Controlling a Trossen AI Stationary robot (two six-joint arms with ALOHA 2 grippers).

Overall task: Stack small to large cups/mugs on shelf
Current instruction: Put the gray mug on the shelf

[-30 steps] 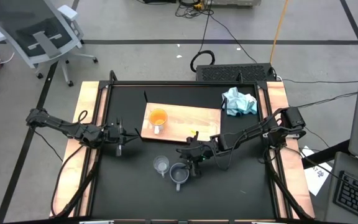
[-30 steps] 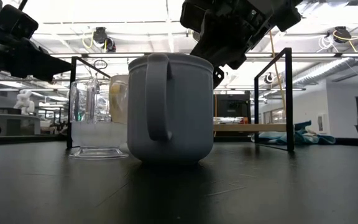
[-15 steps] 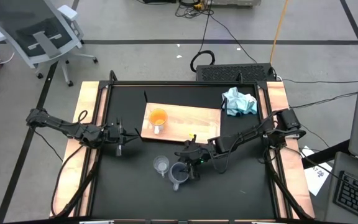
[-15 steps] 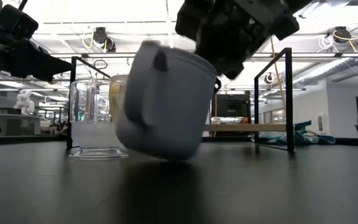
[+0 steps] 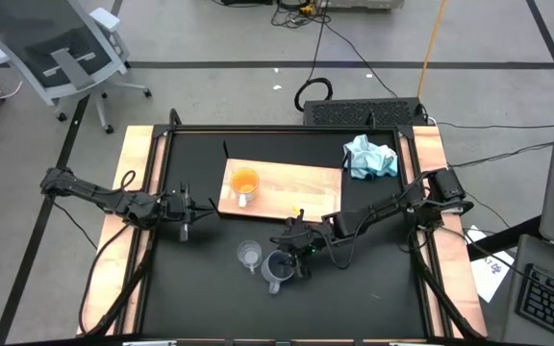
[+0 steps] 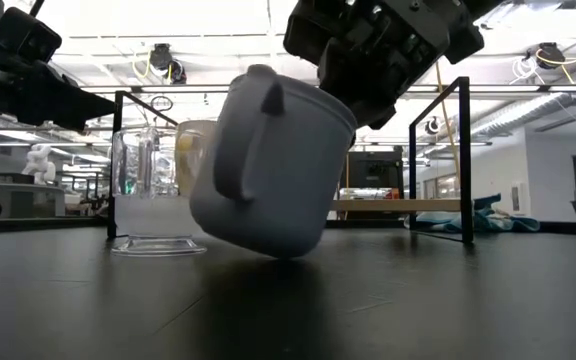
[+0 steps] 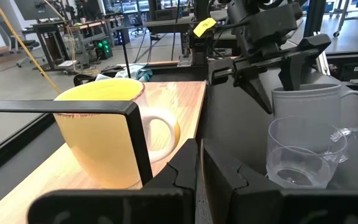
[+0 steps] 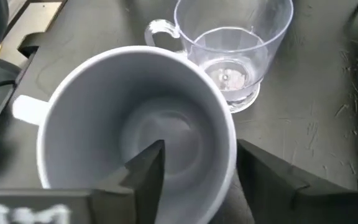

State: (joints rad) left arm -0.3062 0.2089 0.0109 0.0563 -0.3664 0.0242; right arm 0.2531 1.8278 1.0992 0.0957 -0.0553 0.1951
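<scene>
The black tabletop (image 5: pixel 373 288) carries the flat rectangular light-wood shelf board (image 5: pixel 296 183) toward twelve o'clock of its centre in the high view. A crumpled light-blue cloth (image 5: pixel 368 157) lies at about two o'clock, just off the board's corner. On the board's nine o'clock end stands the orange mug with a white handle (image 5: pixel 244 183), upright. The blue-grey mug with a handle (image 6: pixel 268 165) is off the board, at about six o'clock of it on the tabletop, tipped over onto the edge of its base. The right claw (image 8: pixel 197 165) straddles its rim, one finger inside the mug and one outside, grasping the wall. The smaller clear glass cup (image 5: pixel 249 255) stands upright just beside the grey mug, at its nine o'clock. The left claw (image 7: pixel 199 171) waits at about nine o'clock of the board, clenched and empty, its arm low above the tabletop.
</scene>
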